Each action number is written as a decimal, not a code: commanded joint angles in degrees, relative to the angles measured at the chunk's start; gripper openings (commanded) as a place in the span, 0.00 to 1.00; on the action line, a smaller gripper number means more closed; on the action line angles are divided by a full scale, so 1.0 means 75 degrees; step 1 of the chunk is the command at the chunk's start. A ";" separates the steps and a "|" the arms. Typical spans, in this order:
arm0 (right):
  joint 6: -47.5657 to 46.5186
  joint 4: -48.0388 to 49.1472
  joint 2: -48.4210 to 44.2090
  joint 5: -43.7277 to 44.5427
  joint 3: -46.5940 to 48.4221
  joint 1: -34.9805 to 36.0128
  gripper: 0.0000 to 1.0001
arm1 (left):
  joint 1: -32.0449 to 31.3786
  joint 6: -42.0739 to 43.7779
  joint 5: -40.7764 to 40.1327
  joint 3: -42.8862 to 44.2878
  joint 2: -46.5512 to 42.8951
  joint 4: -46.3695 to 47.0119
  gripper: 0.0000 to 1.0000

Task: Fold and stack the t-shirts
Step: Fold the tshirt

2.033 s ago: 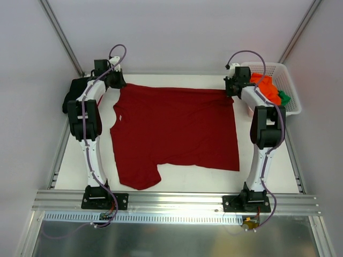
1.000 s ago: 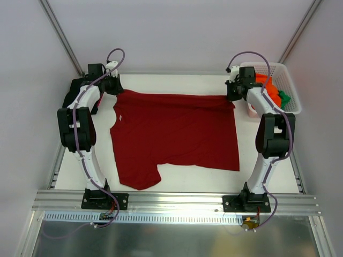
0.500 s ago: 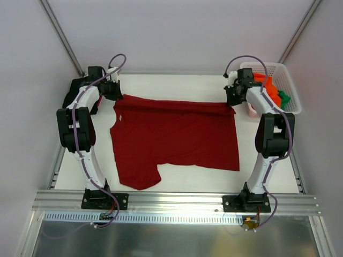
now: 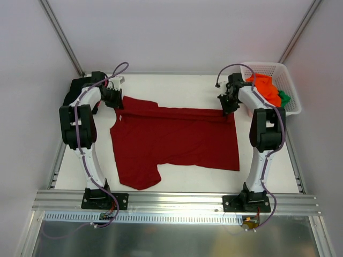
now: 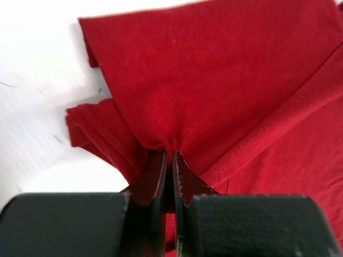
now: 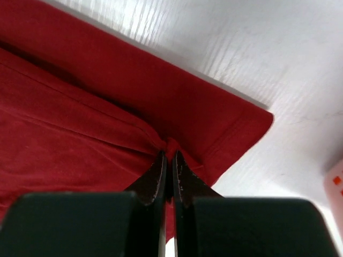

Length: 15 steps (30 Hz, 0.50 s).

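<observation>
Bolted at the near edge of the worktop (image 4: pixel 182 85), both arms reaching far, elbows raised, wrists bent down. Between them, flat over the worktop's middle, the dark red shirt (image 4: pixel 177 142), one sleeve toward the near-left corner, far edge turned over onto itself. Left claw (image 5: pixel 170 156) pinched tight on bunched cloth at the fold's left end; right claw (image 6: pixel 169 156) likewise at its right end. Far-right corner: basket (image 4: pixel 283 72) holding orange shirt (image 4: pixel 265 88) and green shirt (image 4: pixel 284 98). Far-left corner: black shirt (image 4: pixel 72 90).

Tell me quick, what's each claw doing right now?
Left claw: closed, pinching the dark red t-shirt.
Right claw: closed, pinching the same t-shirt.
</observation>
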 commanded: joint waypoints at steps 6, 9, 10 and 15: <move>-0.0259 -0.0709 0.0202 0.0322 0.0172 0.0039 0.00 | 0.0084 0.0390 0.0044 -0.0104 0.0023 -0.0595 0.00; -0.0306 -0.0709 0.0086 0.0357 0.0019 0.0050 0.00 | 0.0073 0.0449 0.0138 -0.0339 -0.0106 -0.0700 0.00; -0.0329 -0.0709 0.0062 0.0369 -0.0086 0.0039 0.00 | 0.0073 0.0472 0.0173 -0.0478 -0.0164 -0.0712 0.00; -0.0364 -0.0639 -0.0055 0.0357 -0.0379 0.0039 0.01 | 0.0096 0.0554 0.0326 -0.0913 -0.0493 -0.0736 0.00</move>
